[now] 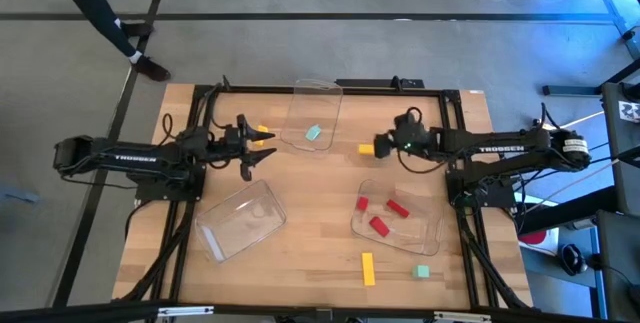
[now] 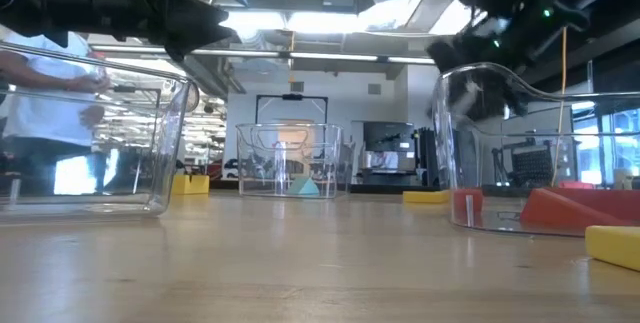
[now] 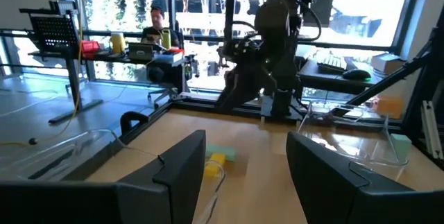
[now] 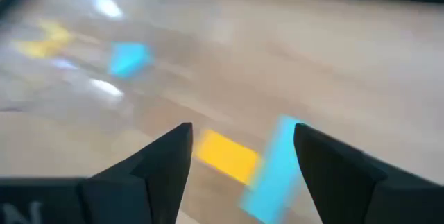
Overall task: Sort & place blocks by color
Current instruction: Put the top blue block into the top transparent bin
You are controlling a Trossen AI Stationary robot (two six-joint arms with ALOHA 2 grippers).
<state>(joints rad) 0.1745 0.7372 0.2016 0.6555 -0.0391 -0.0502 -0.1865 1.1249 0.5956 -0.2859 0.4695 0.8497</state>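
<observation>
My right gripper (image 1: pixel 381 146) (image 4: pixel 243 132) hangs open above the table. A small yellow block (image 1: pixel 366 148) (image 4: pixel 225 156) lies flat on the wood just ahead of and below its fingertips, untouched. My left gripper (image 1: pixel 267 149) (image 3: pixel 246 144) is open too and raised, beside another yellow block (image 1: pixel 262 129) (image 2: pixel 190 184). A mint block (image 1: pixel 313 134) (image 4: pixel 130 59) lies in the far clear tray (image 1: pixel 318 91). Three red blocks (image 1: pixel 380 213) lie in the right clear tray (image 1: pixel 432 231). A yellow bar (image 1: pixel 368 268) and a mint cube (image 1: pixel 422 272) sit near the table's near edge.
A clear tray (image 1: pixel 240 221) holding nothing sits on the left near part of the table. Bare wood lies between the three trays. Black frame rails (image 1: pixel 190 213) run along the table's sides. A person's legs (image 1: pixel 110 13) show on the floor beyond the far left corner.
</observation>
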